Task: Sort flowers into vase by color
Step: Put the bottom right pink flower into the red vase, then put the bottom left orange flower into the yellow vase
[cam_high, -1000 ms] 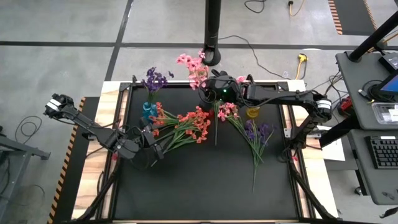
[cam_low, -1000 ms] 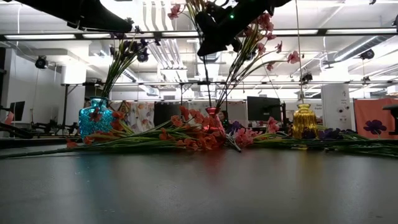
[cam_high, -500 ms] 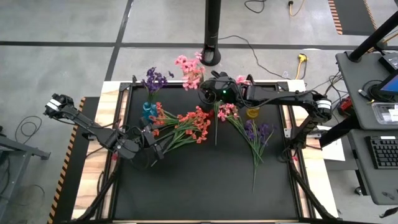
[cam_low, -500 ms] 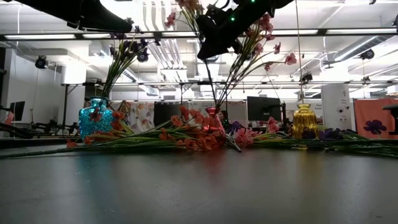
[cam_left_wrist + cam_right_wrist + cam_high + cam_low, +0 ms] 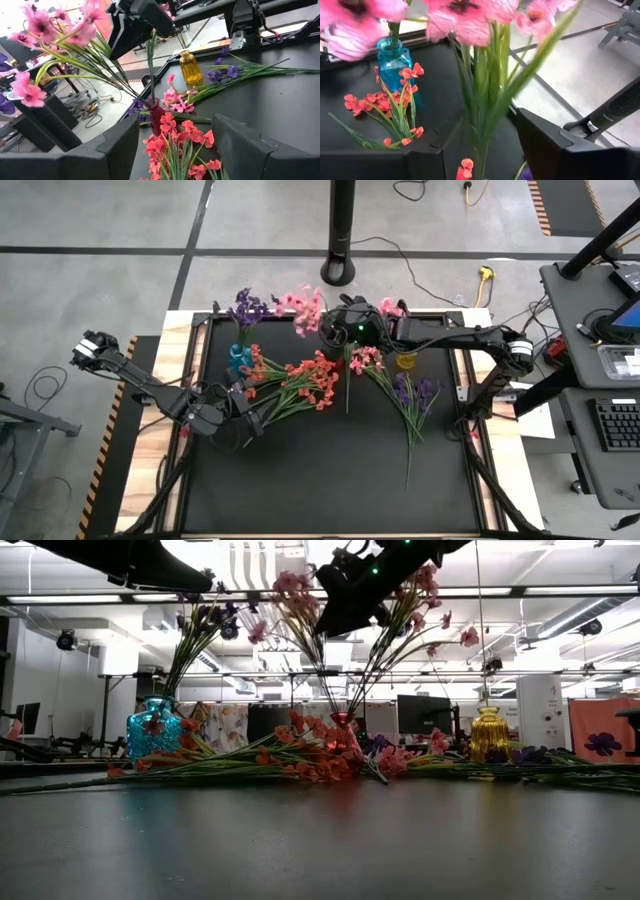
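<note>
The right arm reached in from its own side, stretched long and nearly level, wrist raised well above the surface. The right claw (image 5: 338, 332) hung at the arm's far end, its dark fingers (image 5: 555, 145) spread apart. The left arm lay folded, elbow out; the left claw (image 5: 250, 418) hung well above the surface, its fingers (image 5: 117, 145) parted.

No readable text, label, brand or number shows in any view. The banner (image 5: 603, 743) at the far right of the room bears a dark flower shape, perhaps a logo, with no lettering that can be made out.
</note>
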Controlling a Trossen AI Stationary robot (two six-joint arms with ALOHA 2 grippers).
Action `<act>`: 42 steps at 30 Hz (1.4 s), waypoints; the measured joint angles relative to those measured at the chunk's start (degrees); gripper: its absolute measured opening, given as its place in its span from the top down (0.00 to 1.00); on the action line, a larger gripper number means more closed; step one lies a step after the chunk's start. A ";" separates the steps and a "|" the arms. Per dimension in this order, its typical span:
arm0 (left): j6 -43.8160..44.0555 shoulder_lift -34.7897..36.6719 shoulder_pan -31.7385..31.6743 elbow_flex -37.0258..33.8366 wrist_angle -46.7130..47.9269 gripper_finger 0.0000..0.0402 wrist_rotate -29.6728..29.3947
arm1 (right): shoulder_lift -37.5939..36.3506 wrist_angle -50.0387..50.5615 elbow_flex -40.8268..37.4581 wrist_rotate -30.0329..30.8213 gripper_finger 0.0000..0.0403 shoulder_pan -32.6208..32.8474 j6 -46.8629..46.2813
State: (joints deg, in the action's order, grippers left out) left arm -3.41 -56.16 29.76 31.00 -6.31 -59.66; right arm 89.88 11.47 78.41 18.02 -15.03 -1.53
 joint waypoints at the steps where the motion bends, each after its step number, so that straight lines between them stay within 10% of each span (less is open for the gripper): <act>1: 0.38 0.00 0.00 0.00 0.03 0.43 0.00 | -0.09 0.58 0.00 0.00 0.56 0.00 -0.16; 11: 16.63 -0.02 0.02 -0.02 6.26 0.43 1.40 | -4.20 3.46 0.00 -0.02 0.47 0.32 -0.84; 22: 34.01 -1.23 0.35 -0.02 11.28 0.43 25.88 | -11.68 5.29 0.00 -0.02 0.37 2.03 -1.61; 42: 39.50 -12.30 1.04 3.37 14.12 0.43 29.34 | -17.04 5.48 0.00 -0.04 0.34 9.18 -1.50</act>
State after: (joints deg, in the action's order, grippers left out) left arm 36.09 -68.46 30.80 34.38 7.81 -30.31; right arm 72.84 16.95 78.41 17.98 -5.85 -3.03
